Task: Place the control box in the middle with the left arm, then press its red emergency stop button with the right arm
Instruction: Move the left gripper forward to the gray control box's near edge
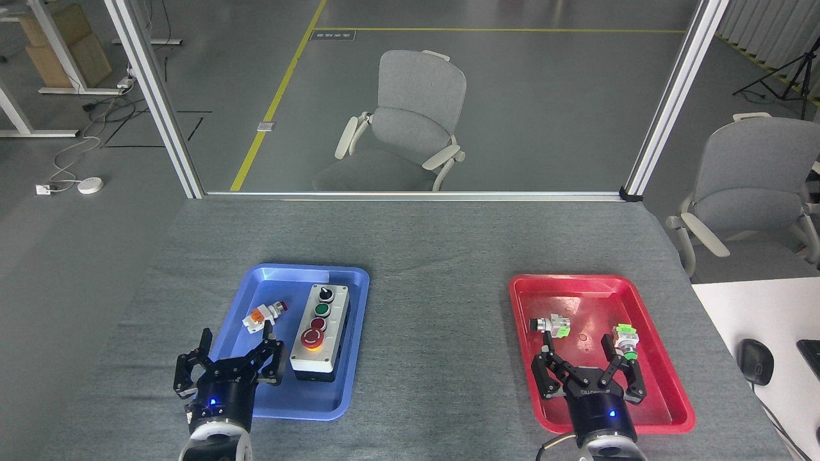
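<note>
Item: oblong light-grey control box with black base (319, 337), lying lengthwise in the blue plastic tray (256, 282), just to the right of the left gripper's jaws and level with their tips; not yet on the bare grey felt-like table cloth in the middle (442, 307), which lies between the two trays. Face of box, far end to near end: black knob, green button, small flat red button, then the large red mushroom emergency stop button with yellow collar (312, 339), nearest the robot. Left gripper, black, two-fingered (234, 355): jaws spread wide, holding nothing, poised over the near left corner of the blue tray, close beside the box but apart from it. A small loose white-and-orange push button with red tip (264, 315) lies just beyond the left jaws. Right gripper, black (586, 368): jaws spread, empty, over the near part of the red plastic tray (672, 397); a small switch with green body (552, 326) sits just past its left finger, a second green-and-white switch (626, 341) beside its right finger. Step in hand, by judgement: the first, approach and grasp of the box by the left arm; pressing awaits. Next move calls for shifting the left jaws rightward to straddle the box across its narrow width, closing, lifting clear of the tray rim. Writing: faint pale lettering on the right gripper's body and a floor marking beyond the table, both too small to read; no brand legible on the box.
</note>
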Robot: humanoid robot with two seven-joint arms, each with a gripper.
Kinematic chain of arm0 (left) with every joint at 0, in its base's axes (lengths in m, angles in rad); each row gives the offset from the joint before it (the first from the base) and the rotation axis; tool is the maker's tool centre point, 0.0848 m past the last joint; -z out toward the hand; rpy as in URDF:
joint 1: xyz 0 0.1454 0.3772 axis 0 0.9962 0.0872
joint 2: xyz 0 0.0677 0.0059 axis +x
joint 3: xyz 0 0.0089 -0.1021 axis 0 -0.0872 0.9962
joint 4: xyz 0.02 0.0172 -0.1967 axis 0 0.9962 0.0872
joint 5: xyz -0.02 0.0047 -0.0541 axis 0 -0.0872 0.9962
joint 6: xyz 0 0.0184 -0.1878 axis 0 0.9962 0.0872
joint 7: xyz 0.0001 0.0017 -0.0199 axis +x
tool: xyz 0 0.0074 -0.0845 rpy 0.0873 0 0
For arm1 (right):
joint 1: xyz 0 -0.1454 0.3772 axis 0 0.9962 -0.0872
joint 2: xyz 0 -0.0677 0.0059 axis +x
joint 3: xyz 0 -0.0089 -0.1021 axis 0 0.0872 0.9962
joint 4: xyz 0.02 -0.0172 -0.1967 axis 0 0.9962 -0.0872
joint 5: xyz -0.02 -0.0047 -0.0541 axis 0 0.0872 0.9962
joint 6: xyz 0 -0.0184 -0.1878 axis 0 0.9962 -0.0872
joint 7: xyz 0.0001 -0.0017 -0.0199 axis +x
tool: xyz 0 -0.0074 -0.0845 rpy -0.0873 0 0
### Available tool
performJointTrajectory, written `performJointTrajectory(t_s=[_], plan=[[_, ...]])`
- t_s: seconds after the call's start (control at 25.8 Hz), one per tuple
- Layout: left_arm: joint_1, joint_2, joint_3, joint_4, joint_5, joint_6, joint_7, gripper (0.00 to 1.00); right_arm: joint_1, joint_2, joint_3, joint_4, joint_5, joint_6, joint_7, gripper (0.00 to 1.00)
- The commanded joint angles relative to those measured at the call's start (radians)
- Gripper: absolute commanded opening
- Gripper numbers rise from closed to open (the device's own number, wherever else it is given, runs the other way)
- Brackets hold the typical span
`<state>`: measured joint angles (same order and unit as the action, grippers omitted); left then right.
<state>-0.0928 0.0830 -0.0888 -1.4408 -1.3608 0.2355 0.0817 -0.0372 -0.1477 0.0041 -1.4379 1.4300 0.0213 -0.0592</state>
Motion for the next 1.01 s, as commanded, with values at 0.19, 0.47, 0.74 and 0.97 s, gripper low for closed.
performJointTrajectory(t_s=[0.19,0.47,0.74,0.97], plan=[[0.016,0.000,0.001,-0.007,0.028,-0.001,0.058,0.99,0.008,-0.013,-0.009,0.020,-0.010,0.006,-0.004,0.99],[0.021,0.000,-0.002,-0.032,0.042,0.002,0.052,0.99,0.008,-0.044,-0.010,0.020,-0.010,0.009,-0.004,0.99],[0.059,-0.005,-0.017,-0.070,0.043,0.001,0.066,0.99,0.002,-0.036,-0.009,0.020,-0.011,0.000,-0.007,0.99],[0.036,-0.081,-0.138,-0.026,-0.007,0.077,0.059,0.98,-0.006,-0.043,-0.010,0.020,-0.016,0.000,-0.008,0.99]])
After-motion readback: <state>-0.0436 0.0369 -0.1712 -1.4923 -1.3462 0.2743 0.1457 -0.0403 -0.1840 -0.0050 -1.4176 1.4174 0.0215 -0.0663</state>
